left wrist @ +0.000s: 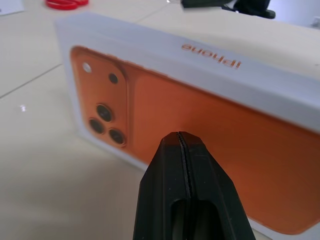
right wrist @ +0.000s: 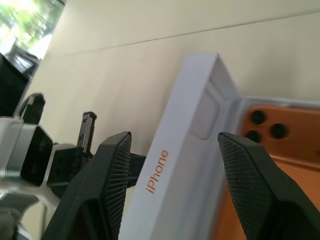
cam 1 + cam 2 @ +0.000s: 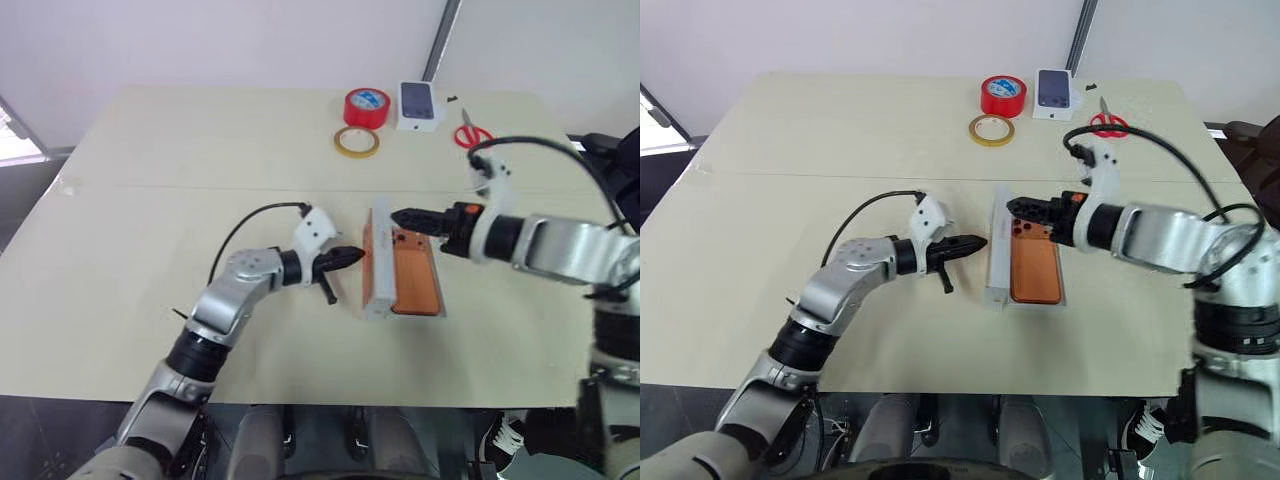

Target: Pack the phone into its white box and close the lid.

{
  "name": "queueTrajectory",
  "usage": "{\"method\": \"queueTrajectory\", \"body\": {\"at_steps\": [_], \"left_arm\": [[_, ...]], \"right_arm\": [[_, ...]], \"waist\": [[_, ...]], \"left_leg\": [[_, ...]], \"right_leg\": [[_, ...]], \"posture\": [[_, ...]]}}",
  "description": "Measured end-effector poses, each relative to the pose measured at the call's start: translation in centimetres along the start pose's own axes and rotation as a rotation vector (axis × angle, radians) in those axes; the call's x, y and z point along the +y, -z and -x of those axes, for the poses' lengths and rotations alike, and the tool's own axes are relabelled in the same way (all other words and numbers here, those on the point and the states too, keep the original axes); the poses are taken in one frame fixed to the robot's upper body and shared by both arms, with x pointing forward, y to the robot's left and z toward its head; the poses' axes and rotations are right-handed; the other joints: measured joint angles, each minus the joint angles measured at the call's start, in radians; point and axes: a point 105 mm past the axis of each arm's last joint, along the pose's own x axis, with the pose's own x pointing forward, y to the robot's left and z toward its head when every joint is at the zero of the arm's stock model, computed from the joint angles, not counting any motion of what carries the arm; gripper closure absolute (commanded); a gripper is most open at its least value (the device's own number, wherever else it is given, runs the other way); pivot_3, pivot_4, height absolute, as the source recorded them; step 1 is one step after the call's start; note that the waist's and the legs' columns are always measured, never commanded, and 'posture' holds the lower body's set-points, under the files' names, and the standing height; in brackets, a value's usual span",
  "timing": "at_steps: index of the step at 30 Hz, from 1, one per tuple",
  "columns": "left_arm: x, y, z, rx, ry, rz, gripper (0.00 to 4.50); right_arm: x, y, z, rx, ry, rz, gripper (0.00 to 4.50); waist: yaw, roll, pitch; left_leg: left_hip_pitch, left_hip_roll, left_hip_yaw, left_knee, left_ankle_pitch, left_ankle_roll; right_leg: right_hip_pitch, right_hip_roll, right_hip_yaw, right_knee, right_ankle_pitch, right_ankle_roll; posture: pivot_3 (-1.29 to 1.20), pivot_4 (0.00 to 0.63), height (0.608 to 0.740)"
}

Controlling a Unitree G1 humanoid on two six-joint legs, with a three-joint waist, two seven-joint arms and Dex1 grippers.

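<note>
Lid stands on edge beside the packed phone

Lid (image 3: pixel 379 262) is propped upright between both claws: right claw (image 2: pixel 172 165) released, fingers straddling its top rim; left claw (image 1: pixel 179 145) clenched empty against its printed orange face. Likely light, stiff, smooth cardboard, best gripped by its long rims. Glossy orange phone (image 3: pixel 417 275) lies in the box (image 3: pixel 441 308)

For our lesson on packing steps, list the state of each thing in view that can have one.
phone: lying back up inside the white box.
white box: open, not yet covered.
lid: off, standing on its long edge beside the box.
left hand: shut, pointing at the lid's printed face.
right hand: open, fingers either side of the lid.
</note>
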Motion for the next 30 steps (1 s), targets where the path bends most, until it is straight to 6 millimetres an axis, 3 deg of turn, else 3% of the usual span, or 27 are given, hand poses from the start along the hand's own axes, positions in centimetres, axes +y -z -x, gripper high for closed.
{"method": "queueTrajectory", "body": {"at_steps": [2,4,6,9,14,19,23,30], "left_arm": [[-0.4,0.1,-0.8,0.015,0.021,-0.003,4.50],[-0.7,0.2,-1.4,0.019,0.033,0.001,4.50],[-1.1,0.4,-1.8,0.028,0.044,-0.002,4.50],[-1.0,0.6,-2.0,0.026,0.028,0.016,4.50],[1.4,-0.2,-0.5,-0.008,-0.092,0.093,4.50],[3.4,0.1,2.3,0.066,-0.199,0.109,4.50],[3.0,2.2,2.8,0.189,-0.194,0.105,4.50],[0.3,3.1,0.0,0.234,-0.091,0.115,4.50]], "right_arm": [[-1.2,0.0,0.3,0.022,0.058,0.054,1.49],[-2.4,0.2,0.3,0.048,0.116,0.123,2.02],[-3.4,0.3,0.4,0.067,0.176,0.209,2.84],[-4.4,0.3,0.5,0.088,0.230,0.345,4.46],[-5.8,-0.1,0.6,0.102,0.332,0.698,4.46],[-6.6,2.1,-0.3,0.190,0.275,0.856,4.46],[-6.2,2.6,-0.8,0.208,0.231,0.891,4.46],[-6.0,3.6,-1.4,0.238,0.185,0.908,4.46]], "waist": [[0.000,0.000,0.000],[0.000,0.000,0.000],[0.001,0.000,0.000],[0.001,0.000,0.000],[0.001,0.000,0.000],[0.000,0.000,0.000],[0.004,0.000,0.000],[0.003,0.000,0.000]], "left_leg": [[0.000,0.000,0.000,0.000,0.000,0.000],[0.000,0.000,0.000,0.000,0.000,0.000],[-0.001,0.000,0.000,0.000,0.000,0.000],[-0.001,0.001,0.000,0.001,0.000,0.000],[-0.001,0.000,0.000,0.001,0.000,0.000],[-0.001,0.000,0.000,0.001,0.000,0.000],[-0.001,0.000,0.000,0.001,0.000,0.000],[-0.001,0.000,0.001,0.002,0.000,0.000]], "right_leg": [[0.000,0.001,0.000,0.000,0.000,-0.001],[0.000,0.000,0.000,0.000,0.000,-0.001],[-0.001,0.000,0.000,0.000,0.000,-0.001],[-0.001,-0.001,0.000,0.000,0.000,-0.001],[-0.002,-0.001,0.000,0.000,0.000,0.000],[-0.002,-0.001,0.000,0.000,0.000,0.000],[-0.001,-0.001,0.000,0.000,0.000,-0.001],[-0.001,-0.002,0.000,-0.001,0.000,-0.001]], "posture": [[0.00,0.150,0.740],[0.00,0.150,0.740],[0.00,0.150,0.740],[0.00,0.150,0.740],[0.00,0.150,0.740],[0.00,0.150,0.740],[0.00,0.150,0.740],[0.00,0.150,0.740]]}}
